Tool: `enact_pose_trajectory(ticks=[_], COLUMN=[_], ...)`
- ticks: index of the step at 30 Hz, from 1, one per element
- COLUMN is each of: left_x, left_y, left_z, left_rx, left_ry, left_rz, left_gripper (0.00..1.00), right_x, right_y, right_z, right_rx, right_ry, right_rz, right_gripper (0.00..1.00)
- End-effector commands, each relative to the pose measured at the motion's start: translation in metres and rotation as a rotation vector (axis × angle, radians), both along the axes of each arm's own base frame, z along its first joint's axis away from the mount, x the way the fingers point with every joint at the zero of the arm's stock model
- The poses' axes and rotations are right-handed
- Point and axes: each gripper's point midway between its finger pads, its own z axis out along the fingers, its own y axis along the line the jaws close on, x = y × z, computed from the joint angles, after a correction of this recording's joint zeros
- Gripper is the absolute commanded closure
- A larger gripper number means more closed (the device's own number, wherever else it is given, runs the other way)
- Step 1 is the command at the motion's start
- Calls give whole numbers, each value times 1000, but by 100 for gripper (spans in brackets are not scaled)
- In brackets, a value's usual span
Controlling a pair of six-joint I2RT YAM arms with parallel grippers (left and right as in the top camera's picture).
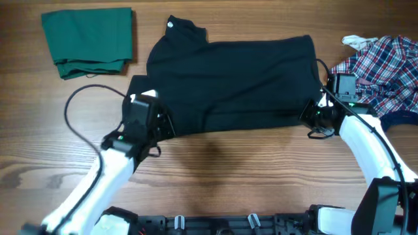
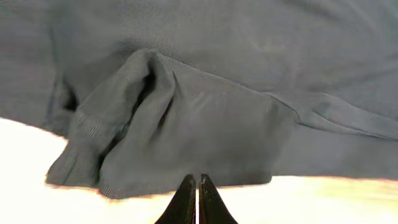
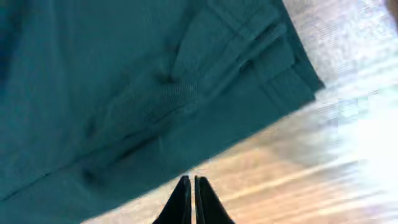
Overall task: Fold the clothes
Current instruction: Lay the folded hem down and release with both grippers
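Folding looks barely begun; shirt (image 1: 235, 78) lies largely flat on the table (image 1: 215, 170); left gripper (image 2: 198, 179) and right gripper (image 3: 189, 179), fingers pressed together, meet its near corners; whether they have caught cloth is unclear.

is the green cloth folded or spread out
Folded: the green cloth lies as a compact rectangle, with stacked layer edges showing along its near side.

The left hand (image 2: 198, 184) sits low, fingers pressed together; the right hand (image 3: 189, 184) sits opposite, fingers likewise together.
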Motion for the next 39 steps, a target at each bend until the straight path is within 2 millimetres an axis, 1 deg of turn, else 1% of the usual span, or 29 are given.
enact_pose_trajectory(ticks=[1,2,5,8,10,13,18,22,25,27,30,33,35,37,38,39], left_x=[8,13,19,21,25,27,29,31,34,37,39,41,43,47,49,51], left_y=[-6,-8,-10,-11,-12,-12,-11,-6,0,8,13,20,24,26,26,25], left_z=[-25,-32,-40,-45,-44,-42,-42,-42,-42,-41,-40,-39,-38,-35,-34,-32], left_rx=[-2,-2,-2,-1,-4,-7,-4,25,53,91,115,149,170,178,176,172], left_ry=[53,52,52,53,39,28,20,10,-2,-17,-28,-43,-56,-74,-85,-96], left_rz=[-1,-2,-1,-2,-4,-2,2,21,40,66,82,107,123,134,137,137], left_gripper=[96,96,96,96,96,96,96,96,95,94,93,91,91,91,90,89], right_x=[5,9,12,14,17,23,39,50,51,43,36,23,16,13,13,15], right_y=[4,3,3,3,3,2,0,-1,-12,-25,-37,-63,-79,-90,-95,-95], right_z=[-7,-5,-7,-19,-31,-41,-47,-52,-52,-55,-57,-55,-51,-47,-44,-42], right_rx=[25,25,41,49,52,52,58,55,14,-38,-107,-261,-359,-431,-458,-459], right_ry=[-23,-41,-42,-18,-3,-3,-48,-83,-88,-56,-34,2,14,14,10,6], right_rz=[-13,-18,-61,-82,-88,-88,-111,-119,-179,-260,-288,-336,-364,-385,-395,-396], right_gripper=[96,96,96,96,96,96,96,96,96,96,96,96,94,91,89,83])
